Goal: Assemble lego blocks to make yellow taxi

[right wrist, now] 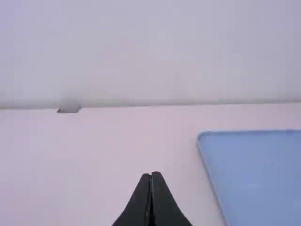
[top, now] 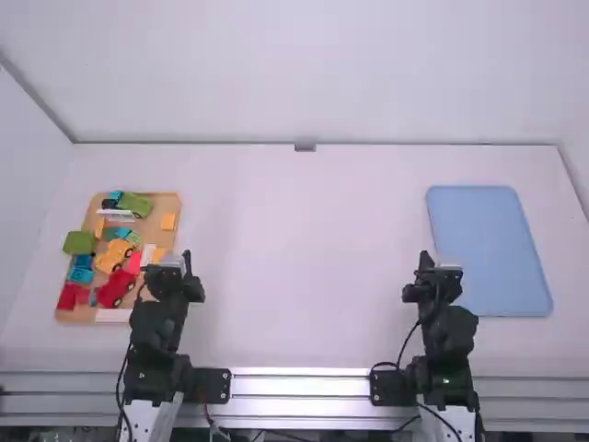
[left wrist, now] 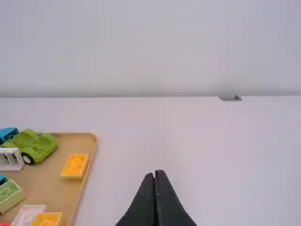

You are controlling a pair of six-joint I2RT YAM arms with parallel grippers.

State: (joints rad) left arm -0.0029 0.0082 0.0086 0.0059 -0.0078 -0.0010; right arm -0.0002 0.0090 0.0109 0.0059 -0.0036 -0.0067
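Yellow car base (top: pixel 114 256), one: in tan tray (top: pixel 169 201), left of left gripper (left wrist: pixel 155 172); long axis near-left to far-right. Left arm (top: pixel 162 322) nearer, likely picker. Both grippers: fingers together, empty; right gripper (right wrist: pixel 151 173) well apart.

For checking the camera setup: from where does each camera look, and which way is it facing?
High view: above and behind left arm and right arm, facing forward, down onto white table.
Left wrist view: on that wrist, facing forward past block tray; left tool visible, shut.
Right wrist view: on that wrist, facing forward past blue tray; right tool visible, shut.
Both wrist views share the grey piece at the far edge.
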